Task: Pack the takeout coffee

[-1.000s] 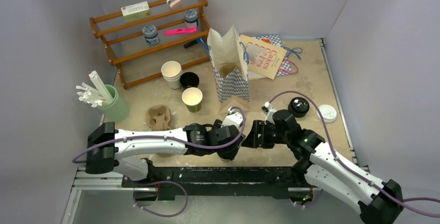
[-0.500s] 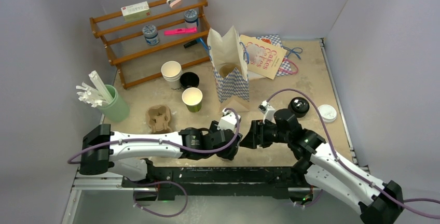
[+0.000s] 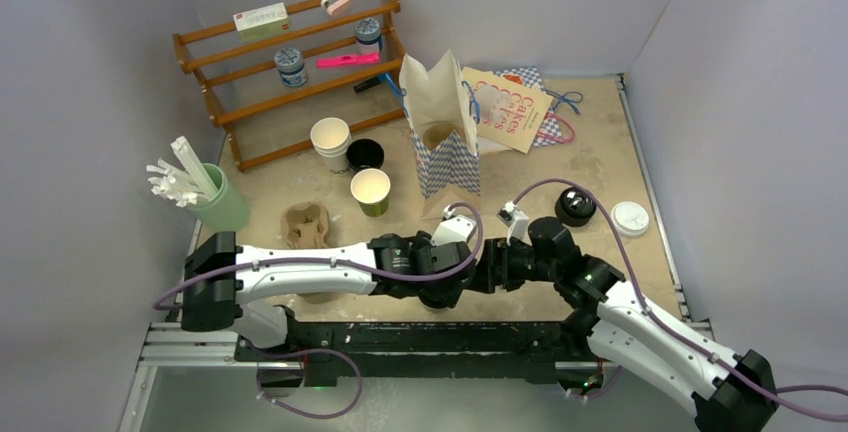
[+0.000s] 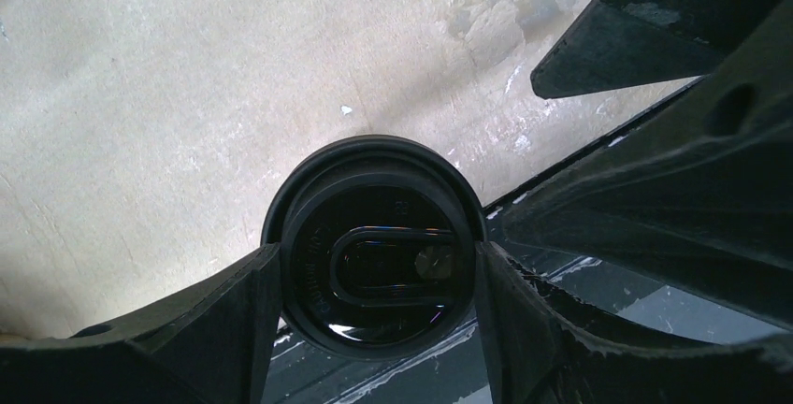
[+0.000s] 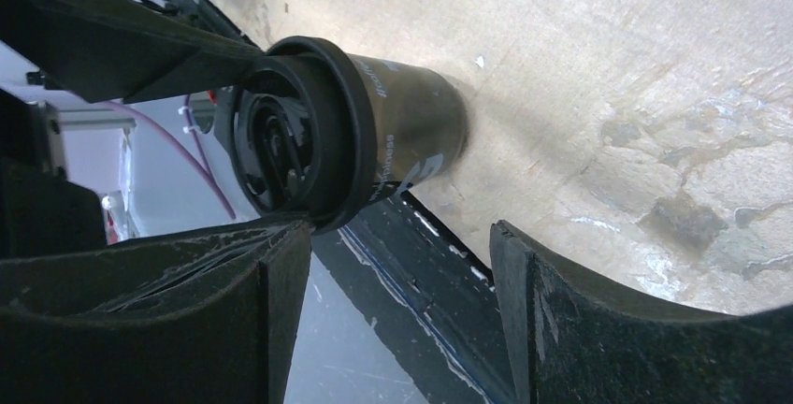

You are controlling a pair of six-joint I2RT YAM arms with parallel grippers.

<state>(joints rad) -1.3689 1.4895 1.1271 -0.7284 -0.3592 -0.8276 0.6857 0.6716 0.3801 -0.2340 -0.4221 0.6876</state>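
Beige, scuffed wooden table (image 3: 600, 132), walled in grey. Left white-and-black robot arm (image 3: 300, 270), stretched across the near edge toward the middle. Right white-and-black robot arm (image 3: 640, 327), reaching in from the near right to meet it. Brown slatted wooden rack (image 3: 290, 72), far left, with small jars and packets on it. Upright paper bag with blue-and-white checked base (image 3: 440, 122), far middle, mouth open. Flat printed paper bag with blue handles (image 3: 510, 107), lying just right of it. Pale green mug of white sticks (image 3: 225, 207), left. Brown moulded-pulp cup carrier (image 3: 306, 227), near left. Stacked white paper cups (image 3: 330, 142); green paper cup, white inside (image 3: 370, 192); open black paper cup (image 3: 365, 154), between those two. Small black paper cup with round black sip lid (image 4: 374, 189), upright at the near middle edge. Left gripper (image 3: 440, 290), fingers (image 4: 252, 310) clamped on that lid's sides. Right gripper (image 5: 397, 236), fingers spread apart, one tip beside the lid rim, nothing held. Loose black lid (image 3: 576, 206) and white lid (image 3: 631, 216), right.
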